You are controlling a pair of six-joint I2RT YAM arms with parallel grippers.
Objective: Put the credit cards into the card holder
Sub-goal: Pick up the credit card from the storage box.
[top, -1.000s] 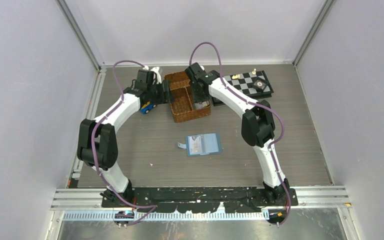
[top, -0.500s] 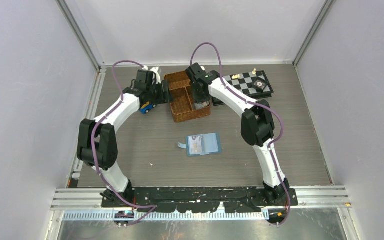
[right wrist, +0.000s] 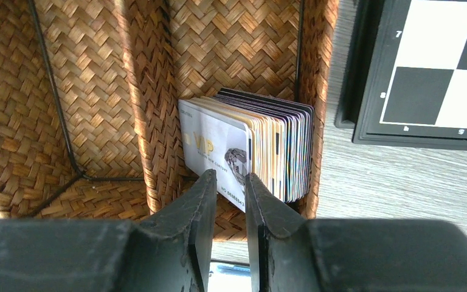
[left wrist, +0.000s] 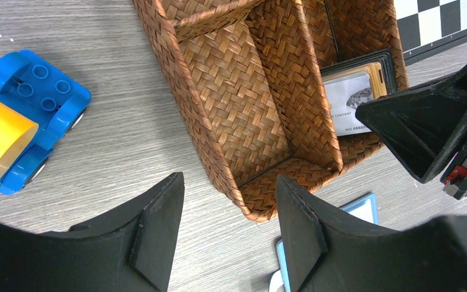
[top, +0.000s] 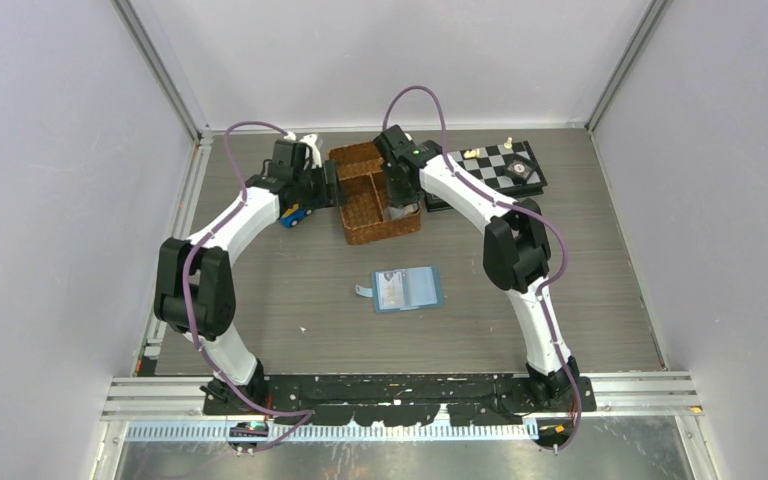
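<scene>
A stack of credit cards (right wrist: pixel 261 146) stands on edge in the right compartment of a brown wicker basket (top: pixel 360 214). The front white card (right wrist: pixel 216 149) leans away from the stack. My right gripper (right wrist: pixel 231 176) reaches down into that compartment. Its jaws are narrowly open, with a gap still showing, and they straddle the white card's lower corner. The cards (left wrist: pixel 356 100) also show in the left wrist view. The teal card holder (top: pixel 407 289) lies open on the table, nearer than the basket. My left gripper (left wrist: pixel 228 182) hovers open and empty over the basket's near left corner.
A blue and yellow toy car (left wrist: pixel 18 115) sits left of the basket. A chessboard (top: pixel 500 168) with a few pieces lies right of it, close to the basket wall (right wrist: pixel 319 91). The basket's other compartments (left wrist: pixel 243 97) hold nothing.
My right gripper's jaws have narrowed a little around the front card. The left arm and the card holder have not moved.
</scene>
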